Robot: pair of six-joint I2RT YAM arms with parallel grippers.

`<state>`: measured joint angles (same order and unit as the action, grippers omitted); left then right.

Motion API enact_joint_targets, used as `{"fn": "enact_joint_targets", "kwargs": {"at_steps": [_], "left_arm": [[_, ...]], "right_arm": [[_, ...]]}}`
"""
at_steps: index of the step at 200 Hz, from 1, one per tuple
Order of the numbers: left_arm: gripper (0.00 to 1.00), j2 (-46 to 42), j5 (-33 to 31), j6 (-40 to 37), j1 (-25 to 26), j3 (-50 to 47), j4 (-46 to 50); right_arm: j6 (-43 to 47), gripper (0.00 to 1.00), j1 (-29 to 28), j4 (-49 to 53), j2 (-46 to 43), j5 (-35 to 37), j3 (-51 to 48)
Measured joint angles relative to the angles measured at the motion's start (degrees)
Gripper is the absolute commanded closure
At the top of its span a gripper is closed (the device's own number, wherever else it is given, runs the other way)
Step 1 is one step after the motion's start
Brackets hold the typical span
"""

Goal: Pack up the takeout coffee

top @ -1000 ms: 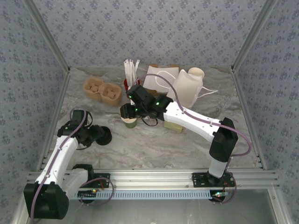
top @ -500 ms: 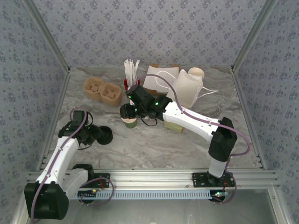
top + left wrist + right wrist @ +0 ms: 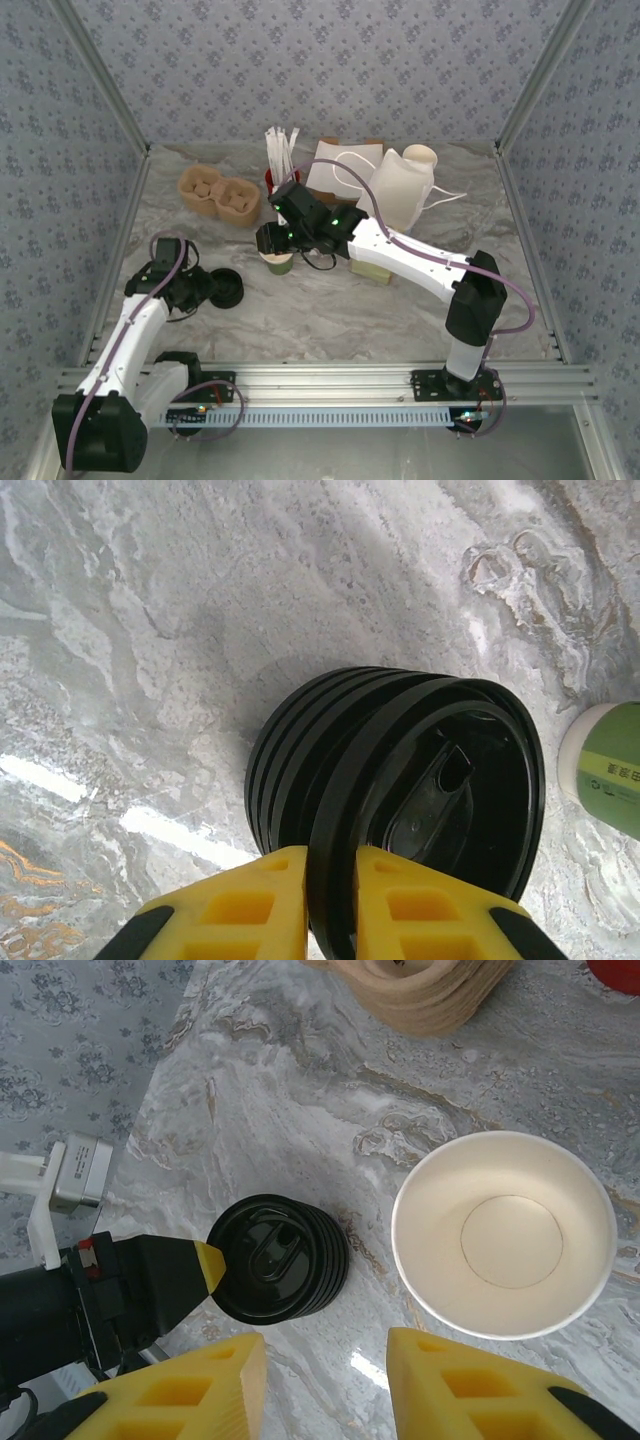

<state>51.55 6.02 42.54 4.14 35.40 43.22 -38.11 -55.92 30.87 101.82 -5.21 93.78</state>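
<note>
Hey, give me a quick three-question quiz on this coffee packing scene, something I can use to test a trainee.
1. True or false: the green cup already has a lid on it.
2. Pick one. The left pincer is: A) pinching the rim of the top black lid; B) wide open and gripping nothing; C) gripping the green cup.
3. Fill in the blank: the right pincer has its jaws ____, with nothing between them.

Key: 1 false; 2 A; 3 open.
</note>
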Motion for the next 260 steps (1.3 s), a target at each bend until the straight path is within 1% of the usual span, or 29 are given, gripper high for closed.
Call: {"fn": "enact_joint_targets", "kwargs": {"at_steps": [42, 70, 99, 124, 145, 158, 169, 186, 208, 231, 260], "left_arm": [[0.86, -2.45, -0.02, -0.04, 0.0, 1.11, 1.6], [0.87, -4.33, -0.02, -0.68, 0.0, 6.97, 5.53], [0.91, -6.21, 0.39, -2.05, 0.0, 15.32, 9.79], [0.91, -5.64, 2.47, -4.04, 0.0, 22.47, 14.27], [0.91, -4.52, 5.42, -5.55, 0.07, 27.69, 18.14], [0.91, -4.13, 7.41, -6.19, 0.17, 30.14, 19.98], [0.91, -3.74, 9.05, -6.67, 0.48, 32.15, 21.68], [0.91, -3.02, 11.28, -7.23, 0.98, 34.51, 23.32], [0.91, -1.95, 13.9, -7.8, 1.57, 36.35, 24.9], [0.91, -1.05, 15.47, -8.52, 2.05, 37.09, 26.03], [0.92, 0.26, 16.0, -8.83, 2.38, 37.09, 26.45]], "right_arm": [[1.7, 0.62, 1.53, -3.19, -1.49, -0.79, -2.12], [7.54, 0.6, 2.56, -6.4, -4.5, -1.29, -5.31], [19.89, 0.58, 1.88, -12.85, -10.08, -1.25, -10.47], [32.76, 0.57, 0.92, -18.75, -14.82, -1.4, -15.41], [45.2, 0.56, -0.85, -23.47, -16.33, -0.68, -18.38], [52.96, 0.52, -2.67, -27.71, -17.25, -0.52, -21.79], [59.08, 0.52, -4.2, -31.71, -18.1, -0.39, -25.59], [66.79, 0.52, -5.7, -34.91, -18.36, -0.66, -29.29], [76.04, 0.51, -6.05, -39.15, -18.45, -0.83, -32.11], [82.73, 0.5, -6.12, -42.91, -19.02, -0.63, -34.38], [85.31, 0.5, -5.86, -44.09, -20.22, 0.0, -34.4]]}}
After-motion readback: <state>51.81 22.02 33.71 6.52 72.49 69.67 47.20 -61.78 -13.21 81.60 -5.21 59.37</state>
